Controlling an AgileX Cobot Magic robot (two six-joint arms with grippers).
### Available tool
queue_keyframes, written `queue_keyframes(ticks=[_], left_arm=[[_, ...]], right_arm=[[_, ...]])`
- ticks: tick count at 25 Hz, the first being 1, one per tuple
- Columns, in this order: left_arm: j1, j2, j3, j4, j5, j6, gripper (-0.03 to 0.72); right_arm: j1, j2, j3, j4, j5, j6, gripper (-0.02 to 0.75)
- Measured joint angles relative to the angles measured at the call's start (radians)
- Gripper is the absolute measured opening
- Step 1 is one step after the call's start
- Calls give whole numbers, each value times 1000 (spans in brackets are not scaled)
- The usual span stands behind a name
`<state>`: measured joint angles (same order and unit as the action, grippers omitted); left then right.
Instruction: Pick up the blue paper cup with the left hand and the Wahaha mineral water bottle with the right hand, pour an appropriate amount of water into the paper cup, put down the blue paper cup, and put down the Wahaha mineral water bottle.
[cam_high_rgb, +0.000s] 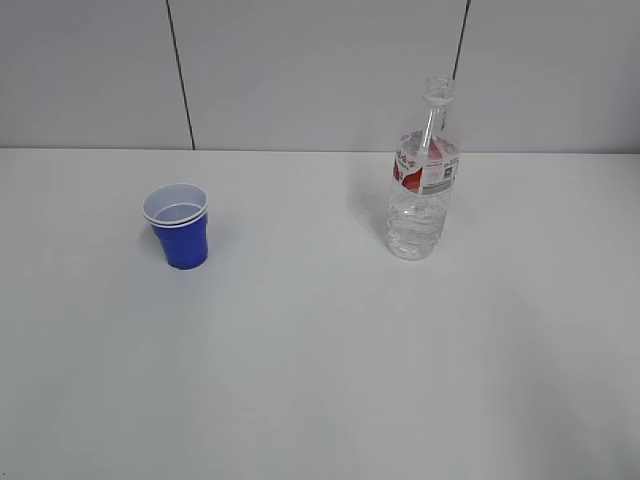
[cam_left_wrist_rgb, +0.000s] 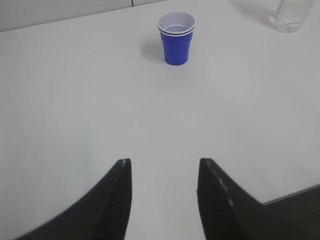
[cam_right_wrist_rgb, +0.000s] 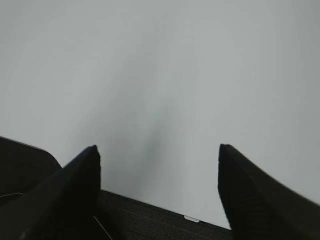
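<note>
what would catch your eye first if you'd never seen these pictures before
The blue paper cup stands out first, the one strong colour on the white table, upright at the left. To the right and a little farther back stands the Wahaha mineral water bottle, tall, clear and capless, with a red, white and grey label. Neither is held: the left hand and right hand are open.

I see even, soft, bright light, faint shadows left of the small blue paper cup (cam_high_rgb: 180, 228), blurred black gripper fingers (cam_right_wrist_rgb: 75, 192) close to my wrist cameras
</note>
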<state>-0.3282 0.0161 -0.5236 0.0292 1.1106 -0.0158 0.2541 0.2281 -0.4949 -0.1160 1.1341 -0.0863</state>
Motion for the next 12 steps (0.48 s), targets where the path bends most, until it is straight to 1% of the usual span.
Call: queue_keyframes(ticks=[5, 7, 9, 12], left_arm=[[0, 0, 0, 0, 0, 0, 299], [10, 0, 0, 0, 0, 0, 284], [35, 0, 0, 0, 0, 0, 273], [96, 0, 0, 0, 0, 0, 255]], right_arm=[[0, -7, 0, -2, 0, 0, 548], [-2, -7, 0, -2, 0, 0, 548], [-18, -7, 0, -2, 0, 0, 548], [-58, -12, 0, -2, 0, 0, 548]])
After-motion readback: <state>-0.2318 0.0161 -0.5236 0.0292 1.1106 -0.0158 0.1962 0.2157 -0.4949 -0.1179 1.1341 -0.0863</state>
